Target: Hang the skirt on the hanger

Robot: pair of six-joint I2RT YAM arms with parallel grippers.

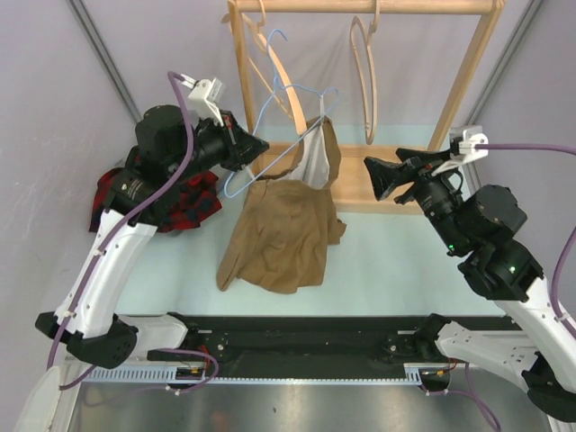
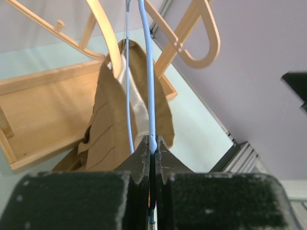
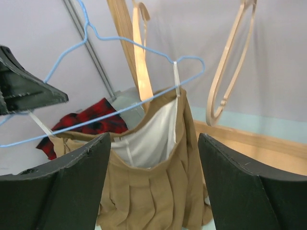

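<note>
Status: clamping left tool (image 1: 256, 148) on wire of blue hanger (image 2: 147, 72); suspending tan skirt (image 1: 283, 229) from it by straps, hem resting on counter (image 1: 387, 252); holding right tool (image 1: 373, 177) apart, empty, near skirt.

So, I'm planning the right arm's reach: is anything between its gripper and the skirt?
Nothing visible. The open right gripper faces the skirt directly. The wooden hanger hangs off to one side, and the left gripper holding the blue hanger is beyond it.
</note>
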